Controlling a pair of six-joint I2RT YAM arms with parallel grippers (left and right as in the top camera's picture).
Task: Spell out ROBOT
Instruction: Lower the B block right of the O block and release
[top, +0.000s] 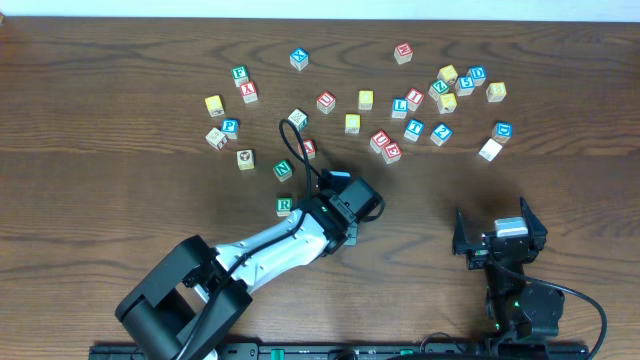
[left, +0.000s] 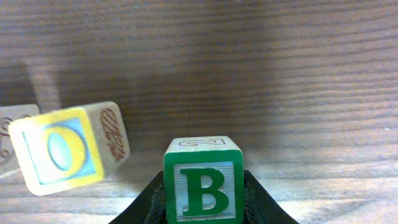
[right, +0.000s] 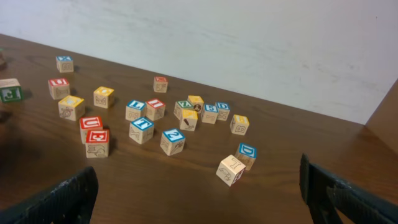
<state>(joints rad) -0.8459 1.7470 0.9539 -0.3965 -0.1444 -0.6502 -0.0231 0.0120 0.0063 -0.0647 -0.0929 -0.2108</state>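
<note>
My left gripper is shut on a green-lettered B cube, with a black finger against each of its sides. To the left of it and apart from it, a yellow-faced O cube rests on the table. In the overhead view the left gripper hides both cubes. The green R cube lies just left of that gripper. A blue-lettered cube that looks like a T sits in the scattered group. My right gripper stands open with nothing between its fingers, at the front right.
Several loose cubes lie across the far half of the table. Among them are a green N cube, red-lettered cubes and yellow cubes. A pale cube engraved with a T lies nearest the right gripper. The table's far edge runs behind the loose cubes.
</note>
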